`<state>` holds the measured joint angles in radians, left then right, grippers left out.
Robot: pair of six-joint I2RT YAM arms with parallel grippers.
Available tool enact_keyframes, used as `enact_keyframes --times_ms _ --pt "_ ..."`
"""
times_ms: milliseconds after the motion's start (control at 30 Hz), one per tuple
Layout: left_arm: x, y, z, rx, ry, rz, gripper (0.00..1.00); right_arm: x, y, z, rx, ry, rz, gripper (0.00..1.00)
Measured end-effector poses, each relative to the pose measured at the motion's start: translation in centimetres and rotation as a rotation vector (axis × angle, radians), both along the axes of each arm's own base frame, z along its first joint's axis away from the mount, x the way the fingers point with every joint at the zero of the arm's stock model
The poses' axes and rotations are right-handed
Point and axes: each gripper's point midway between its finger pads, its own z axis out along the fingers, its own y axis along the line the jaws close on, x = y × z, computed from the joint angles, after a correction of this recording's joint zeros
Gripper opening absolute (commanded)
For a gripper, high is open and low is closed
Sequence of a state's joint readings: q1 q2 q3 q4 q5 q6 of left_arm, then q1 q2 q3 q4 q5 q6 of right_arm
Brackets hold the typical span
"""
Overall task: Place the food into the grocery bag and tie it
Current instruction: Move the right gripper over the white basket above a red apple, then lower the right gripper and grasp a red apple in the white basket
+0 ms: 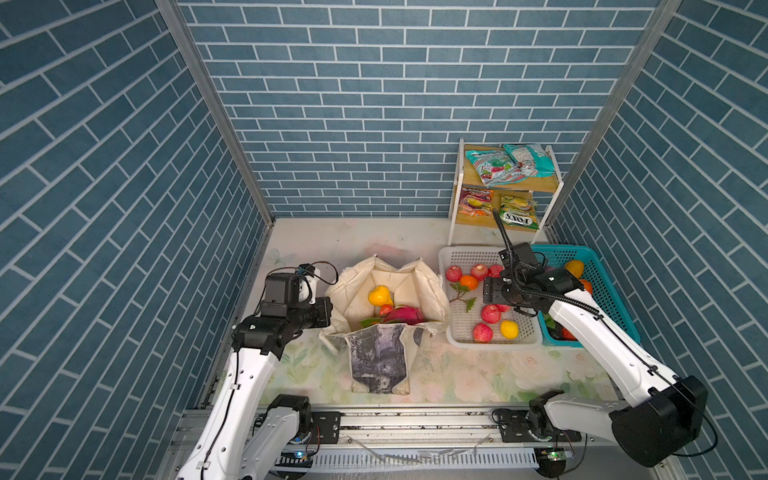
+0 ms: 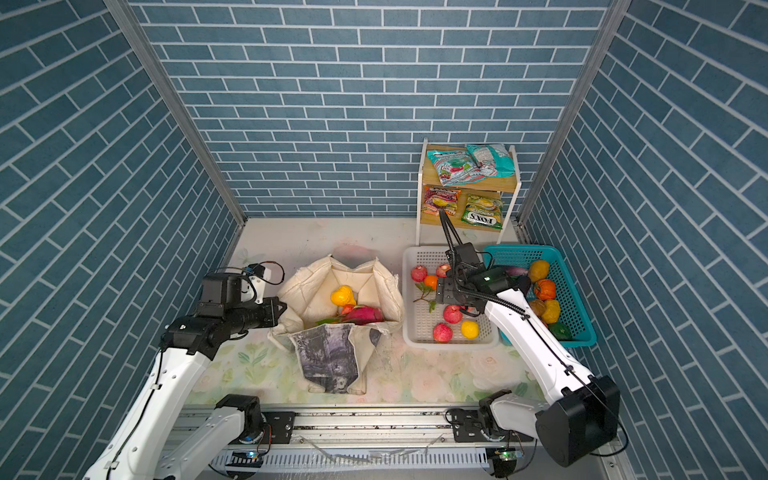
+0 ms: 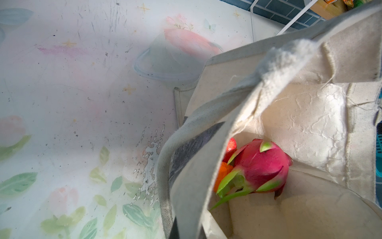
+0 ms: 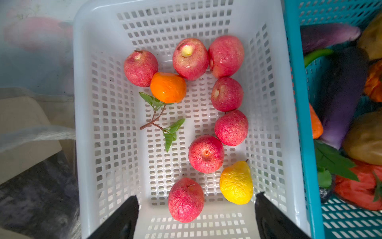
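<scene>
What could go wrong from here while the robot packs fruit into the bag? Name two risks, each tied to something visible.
1. The open right claw is lined up on an apple in the white basket, with a yellow fruit close by; closing could knock that fruit or pinch off-centre.
2. The left claw is shut on the bag's floppy rim; a slip might let the mouth sag over the dragon fruit inside.

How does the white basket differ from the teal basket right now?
The white basket holds red apples, an orange and a yellow fruit; the teal basket holds a purple aubergine and other produce. The white basket sits next to the grocery bag; the teal basket lies beyond it. The open right gripper hangs over the white basket, not the teal basket. Both are perforated plastic, side by side.
</scene>
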<state>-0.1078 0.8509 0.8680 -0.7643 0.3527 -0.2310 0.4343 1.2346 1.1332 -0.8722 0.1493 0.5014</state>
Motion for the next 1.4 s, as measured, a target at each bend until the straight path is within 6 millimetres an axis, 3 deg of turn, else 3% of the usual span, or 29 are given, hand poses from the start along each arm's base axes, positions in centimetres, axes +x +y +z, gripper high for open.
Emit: enact_keyframes --times_ms 667,1400 --pt "0.0 0.0 0.0 0.000 0.000 0.000 0.00 0.7 -0.5 -6.0 0.063 0.143 -0.173 0.81" --pt "0.0 0.0 0.0 0.000 0.000 0.000 0.00 1.6 -0.9 -9.7 0.045 0.192 -0.243 0.85"
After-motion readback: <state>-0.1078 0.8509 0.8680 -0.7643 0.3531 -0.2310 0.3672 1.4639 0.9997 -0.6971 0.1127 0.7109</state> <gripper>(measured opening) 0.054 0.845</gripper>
